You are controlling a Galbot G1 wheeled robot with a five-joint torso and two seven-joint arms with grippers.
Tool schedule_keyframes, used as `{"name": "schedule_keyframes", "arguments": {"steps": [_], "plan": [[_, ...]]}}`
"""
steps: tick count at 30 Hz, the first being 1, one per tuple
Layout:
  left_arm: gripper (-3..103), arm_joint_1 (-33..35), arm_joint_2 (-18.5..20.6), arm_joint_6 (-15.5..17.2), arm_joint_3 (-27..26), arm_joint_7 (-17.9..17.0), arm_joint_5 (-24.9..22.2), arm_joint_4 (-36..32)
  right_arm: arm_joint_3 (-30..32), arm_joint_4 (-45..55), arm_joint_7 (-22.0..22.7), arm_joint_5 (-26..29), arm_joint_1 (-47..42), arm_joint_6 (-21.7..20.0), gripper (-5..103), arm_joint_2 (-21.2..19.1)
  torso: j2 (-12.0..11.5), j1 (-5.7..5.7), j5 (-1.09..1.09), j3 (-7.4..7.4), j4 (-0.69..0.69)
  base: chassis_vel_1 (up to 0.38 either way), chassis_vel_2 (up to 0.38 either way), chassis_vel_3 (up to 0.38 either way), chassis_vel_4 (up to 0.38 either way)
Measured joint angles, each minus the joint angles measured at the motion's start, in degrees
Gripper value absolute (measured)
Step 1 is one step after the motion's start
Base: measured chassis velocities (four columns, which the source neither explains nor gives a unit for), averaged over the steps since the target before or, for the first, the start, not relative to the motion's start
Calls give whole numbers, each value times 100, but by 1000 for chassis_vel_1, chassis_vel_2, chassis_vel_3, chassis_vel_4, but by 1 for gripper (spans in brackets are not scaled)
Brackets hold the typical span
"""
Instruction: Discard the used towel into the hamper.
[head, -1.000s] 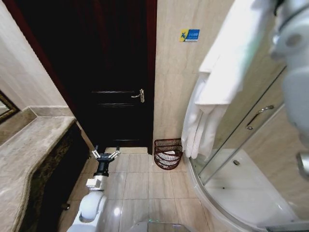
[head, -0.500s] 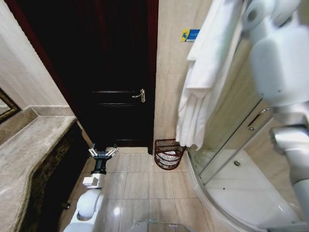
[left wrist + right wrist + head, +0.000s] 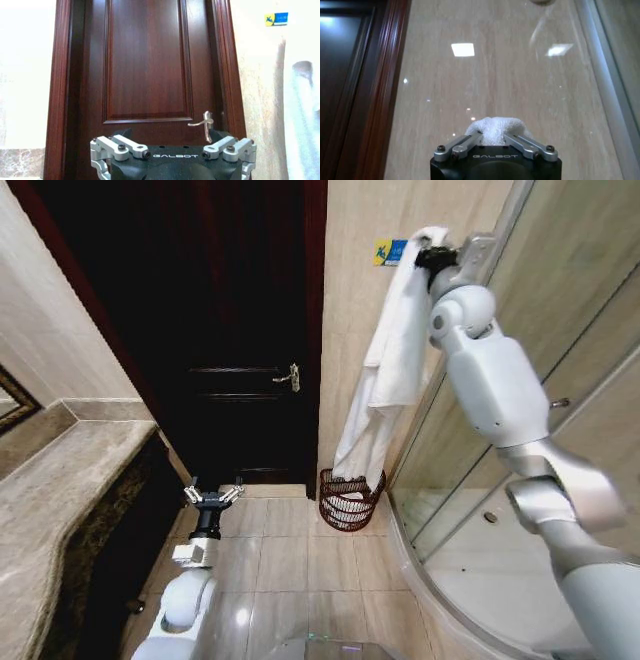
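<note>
I have the right tool (image 3: 432, 256) raised high against the tiled wall, well above the hamper (image 3: 350, 498), with its fingers pinched on the top end of the white towel (image 3: 385, 375); the right wrist view shows a wad of terry bunched between the two fingers (image 3: 492, 132). Gripping it by one end lets the cloth hang in a long plumb strip, so the bulk falls straight under my grip instead of draping over the arm. Its lower tip hangs right at the hamper's rim, on the side toward the glass shower enclosure (image 3: 520, 430); I can't tell whether it already touches the wire. The hamper itself stands on the floor tiles in the corner between the dark door (image 3: 230, 330) and the shower, and something white already lies inside it. By my reading this is the carry-and-line-up stage: the towel is centred over the opening so that a release would drop it in rather than over the edge, and the risk is the tail catching on the rim. My left tool (image 3: 211, 500) sits low beside the vanity desk (image 3: 60, 480), on the door side of the hamper and well apart from it, fingers spread wide and holding nothing, out of the way.
</note>
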Motion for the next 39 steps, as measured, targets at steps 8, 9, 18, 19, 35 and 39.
{"name": "schedule_keyframes", "arguments": {"steps": [8,9,18,19,35,39], "plan": [[100,186,-121,-70,14,48,90,-82,66,-127,-192,-328,-469,349,3,-83,-6,-3,6,-3,-5,0,0,0,0],[100,211,-140,-100,28,66,107,-92,71,-145,-207,-376,-534,453,3,-99,-27,-14,6,-13,-4,0,0,0,0],[100,335,-267,-127,94,98,255,-299,220,146,-139,-440,-1109,444,3,-343,-354,-167,5,-185,-4,0,0,0,0],[100,344,-284,-128,93,99,276,-312,234,153,-133,-443,-1159,440,3,-359,-393,-183,7,-205,-3,0,0,0,0],[100,283,-428,-145,235,108,547,-265,395,400,-183,-380,-1663,454,3,-533,-966,-448,4,-515,-1,0,0,0,0],[100,268,-461,-130,252,119,579,-282,350,225,-110,-210,-1493,304,3,-405,-1106,-510,4,-592,-1,0,0,0,0]]}}
